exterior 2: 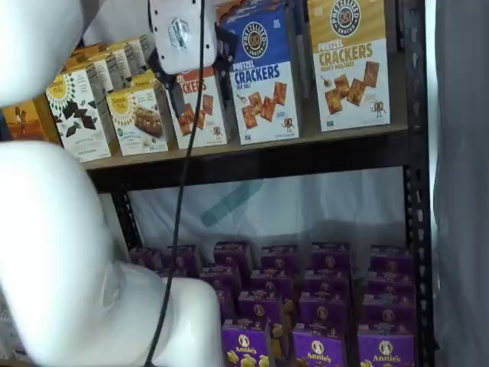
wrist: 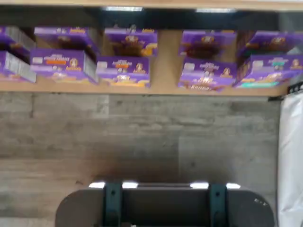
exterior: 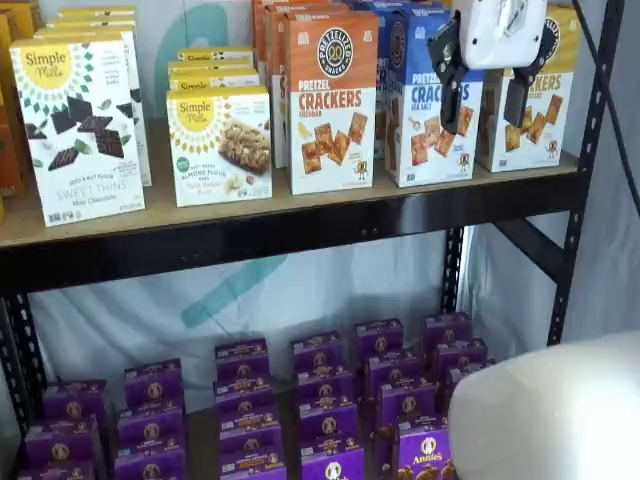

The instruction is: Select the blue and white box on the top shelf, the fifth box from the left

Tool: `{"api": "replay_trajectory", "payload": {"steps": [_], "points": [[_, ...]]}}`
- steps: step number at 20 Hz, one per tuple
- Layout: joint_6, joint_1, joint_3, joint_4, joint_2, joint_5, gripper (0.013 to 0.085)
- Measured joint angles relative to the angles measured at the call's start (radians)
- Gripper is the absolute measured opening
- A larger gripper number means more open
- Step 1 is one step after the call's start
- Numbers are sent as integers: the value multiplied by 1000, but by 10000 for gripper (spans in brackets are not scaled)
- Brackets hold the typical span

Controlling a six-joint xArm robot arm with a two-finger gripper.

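Approach step, by the look of it: white-bodied gripper w/ 2 black fingers (exterior: 487, 98) hangs in front of the tall blue and white cardboard box (exterior: 420, 100) marked pretzel crackers sea salt, and a plain gap shows between the fingers, so the jaws are spread w/ nothing in them. That box stands upright on the long tan top shelf w/ its thick black beam (exterior: 300, 225), between the same-sized orange cheddar cracker box (exterior: 332, 100) and the yellow-topped cracker box (exterior: 545, 95), close to both.

To do it well, I'd judge: centre the fingers on the blue box's width before pushing in, since the neighbours leave little room for the fingers and could get nudged. Keep the fingers level w/ the box's upper half. Wrist view shows only purple snack boxes (wrist: 128, 71) on a lower board, no help for lining up.
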Motion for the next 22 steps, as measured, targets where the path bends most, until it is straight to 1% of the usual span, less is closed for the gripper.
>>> {"api": "replay_trajectory", "payload": {"steps": [4, 7, 14, 22], "points": [[-8, -7, -29, -9, 40, -41, 850], [-1, 4, -60, -17, 84, -55, 850], [15, 25, -106, -39, 140, -88, 850], [11, 17, -132, -30, 167, -100, 850]]}}
